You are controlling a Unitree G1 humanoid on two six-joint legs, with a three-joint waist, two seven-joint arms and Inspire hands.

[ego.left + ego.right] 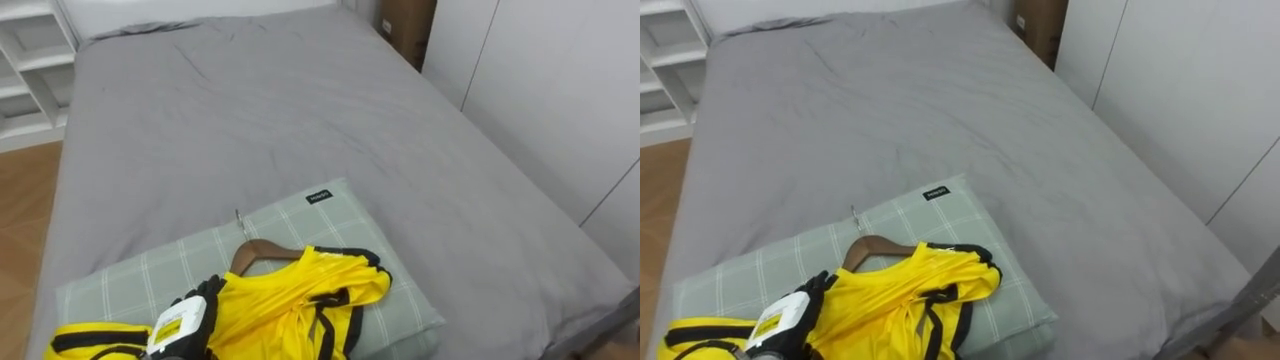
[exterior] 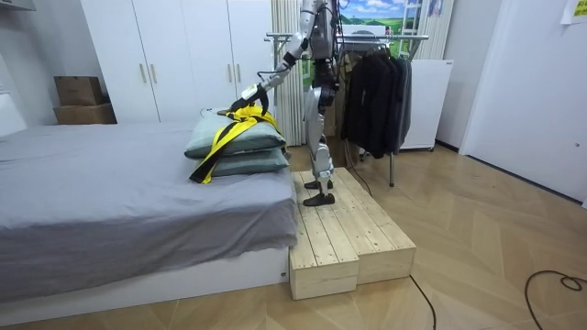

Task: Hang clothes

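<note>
rests the open left hand on the yellow jersey (image 1: 300, 290), low at the left of the eye views, with dark fingers (image 1: 208, 290) against the bunched cloth. cannot tell how much of the cloth sits between the open fingers. lies crumpled, with black trim along the edges and the neck. half covers a brown wooden hanger (image 1: 262, 250), leaving one shoulder bare at the top and a small metal hook pointing up the bed. rests on a pale green checked pillow (image 1: 300, 215) at the near end of a grey bed (image 1: 250, 110). in the room view, stands on a low wooden platform (image 2: 348, 234) beside the bed's head, arm stretched out over the pillow, with the jersey draped down the pillow's side. just behind, a clothes rack (image 2: 367, 37) hung with dark garments.
</note>
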